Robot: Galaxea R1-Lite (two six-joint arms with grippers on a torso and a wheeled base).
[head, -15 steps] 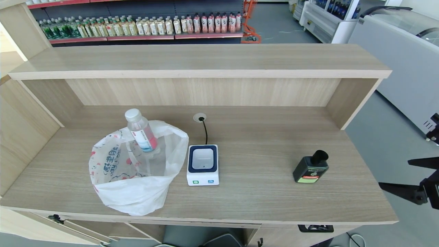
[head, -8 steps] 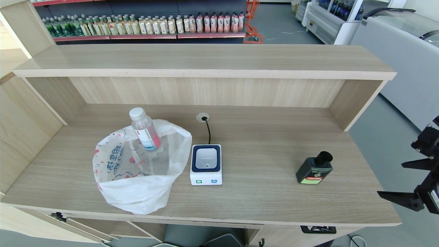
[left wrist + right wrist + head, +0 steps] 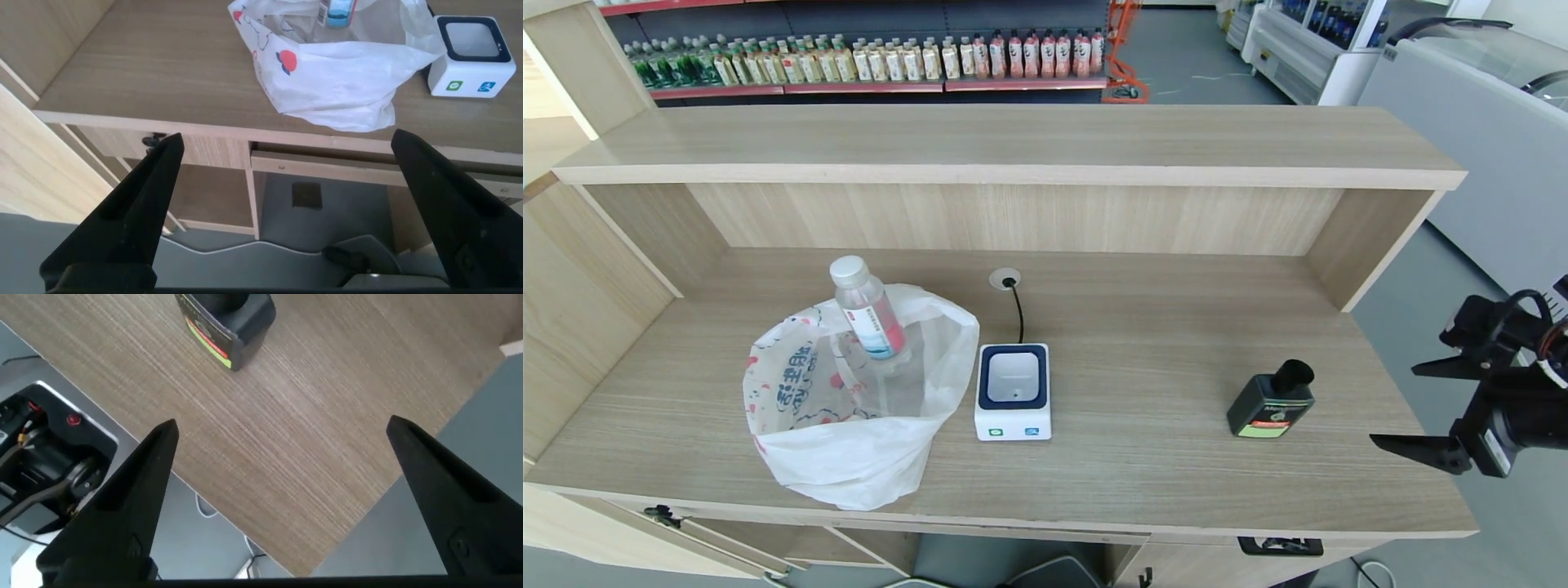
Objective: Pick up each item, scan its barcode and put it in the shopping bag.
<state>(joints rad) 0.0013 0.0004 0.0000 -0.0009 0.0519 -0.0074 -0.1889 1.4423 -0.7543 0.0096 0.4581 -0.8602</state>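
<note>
A white plastic shopping bag [image 3: 849,425] stands open on the left of the wooden counter [image 3: 1143,457], with a clear water bottle [image 3: 870,320] leaning upright in it. To its right sits the white barcode scanner [image 3: 1013,392]. A dark green bottle with a black cap [image 3: 1270,402] lies further right. My right gripper [image 3: 1393,406] hangs open just off the counter's right end, level with that bottle; from the wrist, the right gripper [image 3: 282,423] has the dark bottle [image 3: 225,322] ahead of it. My left gripper [image 3: 286,137] is open, low in front of the counter, below the bag [image 3: 327,73].
A black cable [image 3: 1015,314] runs from the scanner to a hole in the counter. A raised wooden ledge [image 3: 1013,143] walls the back and sides. A drawer front [image 3: 327,167] lies under the counter. The stretch between scanner and dark bottle is bare wood.
The head camera shifted slightly. My right gripper has come down and moved in toward the counter's right end. Bag, scanner and both bottles have stayed put.
</note>
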